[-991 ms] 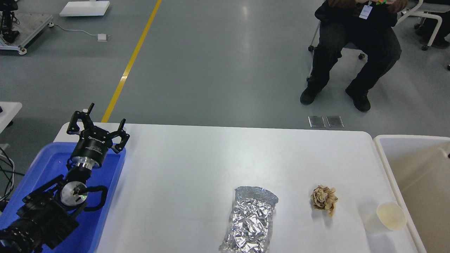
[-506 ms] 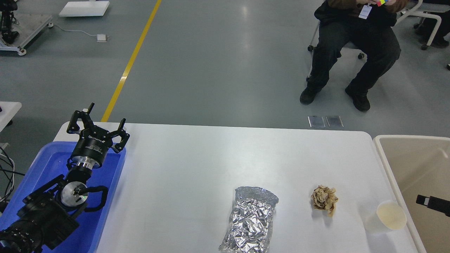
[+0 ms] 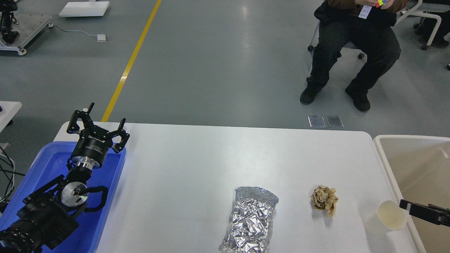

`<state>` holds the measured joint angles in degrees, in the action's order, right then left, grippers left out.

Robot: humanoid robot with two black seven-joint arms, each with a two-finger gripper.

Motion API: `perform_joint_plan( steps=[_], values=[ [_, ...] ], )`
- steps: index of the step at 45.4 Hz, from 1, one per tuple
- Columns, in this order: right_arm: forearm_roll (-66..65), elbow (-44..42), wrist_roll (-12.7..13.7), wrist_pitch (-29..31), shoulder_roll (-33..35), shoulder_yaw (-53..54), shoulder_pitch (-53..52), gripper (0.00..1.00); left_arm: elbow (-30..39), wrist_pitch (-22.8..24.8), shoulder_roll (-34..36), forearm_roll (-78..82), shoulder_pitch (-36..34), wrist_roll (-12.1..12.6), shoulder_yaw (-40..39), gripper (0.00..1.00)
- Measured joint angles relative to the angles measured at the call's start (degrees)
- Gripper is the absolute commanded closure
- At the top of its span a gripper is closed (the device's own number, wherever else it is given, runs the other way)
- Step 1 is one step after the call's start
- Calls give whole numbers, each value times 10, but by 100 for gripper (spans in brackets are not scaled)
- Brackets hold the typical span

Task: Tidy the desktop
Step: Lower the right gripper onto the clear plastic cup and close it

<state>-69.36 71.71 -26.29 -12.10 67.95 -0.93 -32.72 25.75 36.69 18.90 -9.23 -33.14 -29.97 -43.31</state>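
The white desktop point(image 3: 197, 161) carries a crumpled silver foil bag point(image 3: 250, 221) at the front middle, a crumpled brown paper ball point(image 3: 324, 199) to its right, and a white paper cup point(image 3: 386, 217) standing upright near the right edge. My left gripper point(image 3: 96, 121) is open and empty, held above the far end of the blue tray point(image 3: 45, 165). My right gripper point(image 3: 418, 211) shows only as a dark tip coming in from the right edge, just right of the cup. Its fingers cannot be told apart.
A beige-white tub point(image 3: 415, 165) stands against the desktop's right edge. The blue tray sits at the left edge. A seated person point(image 3: 351, 45) is on the floor beyond the table. A yellow floor line point(image 3: 132, 59) runs at the back left.
My right gripper has come into view from the right edge and moved left, close to the paper cup. The left arm has not moved.
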Motion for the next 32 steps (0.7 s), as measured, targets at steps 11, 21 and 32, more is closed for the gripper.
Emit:
perform_joint_plan(
  steps=[11, 21, 32],
  values=[
    [6, -15, 0, -4, -21, -7, 2, 0, 0, 0, 0, 0, 0, 0, 0, 0],
    [7, -64, -3, -6, -50, -17, 4, 0, 0, 0, 0, 0, 0, 0, 0, 0],
    [8, -110, -6, -5, -75, -21, 6, 0, 0, 0, 0, 0, 0, 0, 0, 0]
  ],
)
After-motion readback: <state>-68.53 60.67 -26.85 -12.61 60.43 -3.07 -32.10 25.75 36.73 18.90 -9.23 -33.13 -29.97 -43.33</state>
